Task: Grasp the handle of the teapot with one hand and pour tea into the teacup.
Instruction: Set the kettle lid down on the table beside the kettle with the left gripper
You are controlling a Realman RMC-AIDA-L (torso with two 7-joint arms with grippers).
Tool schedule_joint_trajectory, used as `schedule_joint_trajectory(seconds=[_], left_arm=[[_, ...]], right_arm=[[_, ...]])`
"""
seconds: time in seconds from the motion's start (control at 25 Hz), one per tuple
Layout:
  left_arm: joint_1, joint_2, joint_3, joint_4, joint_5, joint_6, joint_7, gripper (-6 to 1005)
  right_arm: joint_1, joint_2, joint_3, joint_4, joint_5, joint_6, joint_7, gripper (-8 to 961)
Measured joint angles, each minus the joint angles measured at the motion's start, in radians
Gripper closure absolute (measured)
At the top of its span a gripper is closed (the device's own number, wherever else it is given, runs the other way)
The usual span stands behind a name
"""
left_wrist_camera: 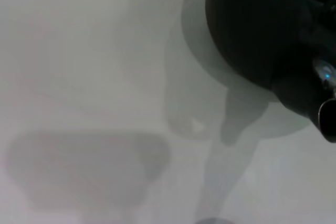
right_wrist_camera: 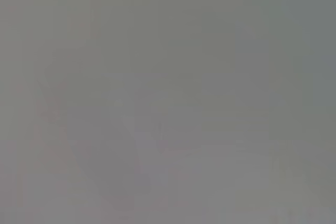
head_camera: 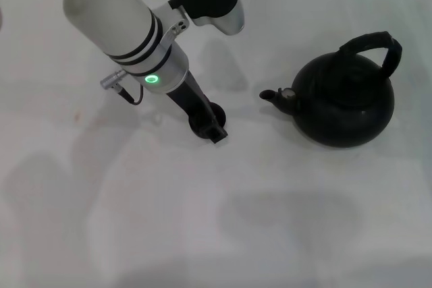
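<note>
The teapot (head_camera: 345, 102) stands on the white table at the right, round and matte black. Its spout (head_camera: 273, 96) points left, and the handle (head_camera: 375, 44) arches over its top with nothing on it. The teacup (head_camera: 202, 121) is a small dark round shape near the middle, left of the spout. My left gripper (head_camera: 210, 126) comes down from the upper left and sits right over the teacup, covering part of it. In the left wrist view a large dark shape (left_wrist_camera: 262, 30) fills one corner; it is the teapot. My right gripper appears in no view.
The white tabletop (head_camera: 283, 220) spreads around both objects, carrying only soft shadows. My left arm (head_camera: 128, 25) crosses the upper left of the head view. The right wrist view is a plain grey surface (right_wrist_camera: 168, 98).
</note>
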Motion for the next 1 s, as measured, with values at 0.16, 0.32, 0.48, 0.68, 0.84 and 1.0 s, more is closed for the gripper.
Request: schedule_joint_trajectory(seconds=[0.16,0.32,0.48,0.68,0.84,1.0], left_arm=[[-0.001,0.0,0.0,0.006,-0.003,-0.005,0.002,285],[-0.006,0.0,0.011,0.005,-0.003,-0.009,0.003,280],[-0.009,0.0,0.022,0.007,-0.005,-0.014,-0.002,275],[-0.009,0.0,0.023,0.007,-0.008,-0.015,-0.011,272],[-0.009,0.0,0.021,0.022,-0.011,-0.01,-0.027,272],[-0.007,0.0,0.025,0.053,-0.005,-0.011,-0.034,272]], right_arm=[[0.002,0.0,-0.003,0.0,0.0,0.0,-0.005,81],[0.006,0.0,-0.001,0.0,0.0,0.0,-0.004,82],[0.007,-0.001,-0.003,0.0,-0.001,0.001,-0.005,82],[0.006,-0.002,-0.007,0.001,-0.003,0.001,-0.01,81],[0.006,-0.002,-0.003,0.006,-0.001,0.002,-0.01,81],[0.006,-0.002,0.0,0.007,0.0,0.002,-0.01,82]])
